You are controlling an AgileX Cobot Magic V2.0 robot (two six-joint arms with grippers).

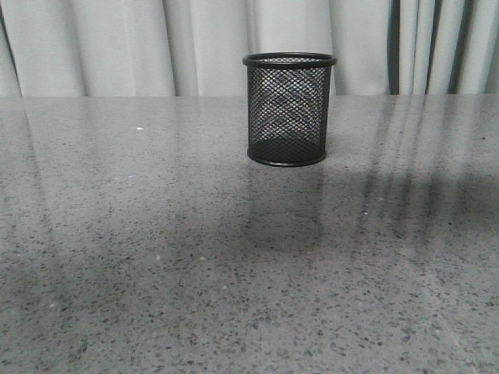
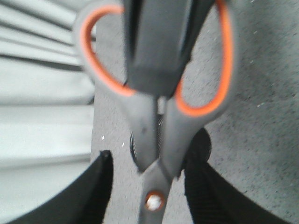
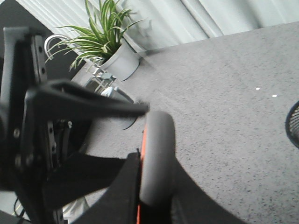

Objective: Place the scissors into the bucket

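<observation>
The scissors (image 2: 154,126), with grey loops lined in orange, hang point down, seen close in the left wrist view. My right gripper (image 3: 156,172) is shut on a handle loop (image 3: 156,154); one of its dark fingers (image 2: 156,51) covers the loops in the left wrist view. My left gripper (image 2: 154,149) is open, with its jaws on either side of the scissors' pivot (image 2: 154,201) and a gap on each side. The bucket (image 1: 289,109), a black mesh cup, stands upright on the table. Its rim (image 2: 134,149) shows behind the scissors, and its edge (image 3: 293,123) shows in the right wrist view. Neither gripper appears in the front view.
The grey speckled table (image 1: 156,234) runs back to pale curtains (image 1: 117,47). A potted plant (image 3: 105,42) stands off the table's far side in the right wrist view, and the left gripper's dark fingers fill that view's left side.
</observation>
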